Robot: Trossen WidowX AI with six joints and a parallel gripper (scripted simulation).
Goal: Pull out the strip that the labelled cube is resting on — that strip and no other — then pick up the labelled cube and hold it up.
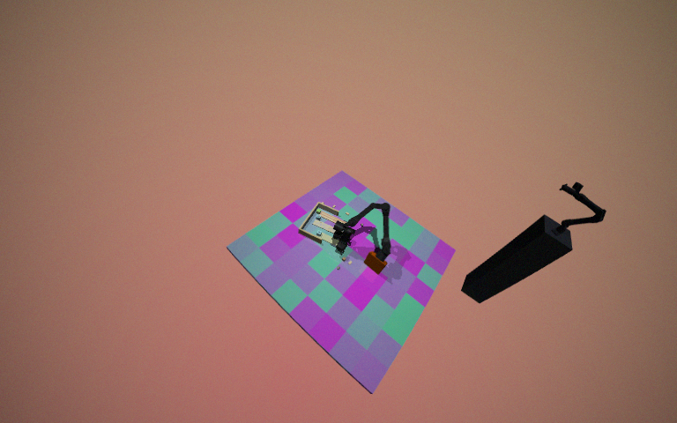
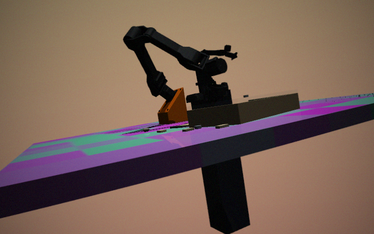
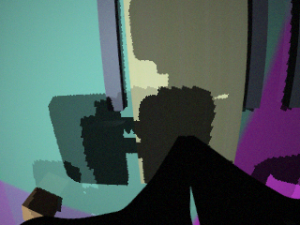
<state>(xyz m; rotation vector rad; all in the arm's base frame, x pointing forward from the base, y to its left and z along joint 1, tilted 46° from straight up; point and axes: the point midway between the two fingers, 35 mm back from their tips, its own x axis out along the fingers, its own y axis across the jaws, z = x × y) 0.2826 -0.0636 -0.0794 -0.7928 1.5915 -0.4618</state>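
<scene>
"Item one, labels?"
"Cube faces too small to read in the top view; which cube is the labelled one, I cannot tell."

"Item two, cubes?"
"Green cube, one; blue cubes, two. All inside the tray."

"Item three, strips?"
"Pale strips, several, reaching out from the tray's interior. The wrist view gives one broad strip close up, partly shadowed."

"Item four, tool?"
"Tool, black, fingers pressed together, beside the tray's strip side. The exterior view hides its tips behind the tray wall."

"Item five, sundries?"
"Small blocks, loose on the table. Orange wedge under the arm; its sloped face shows only in the exterior view."
</scene>
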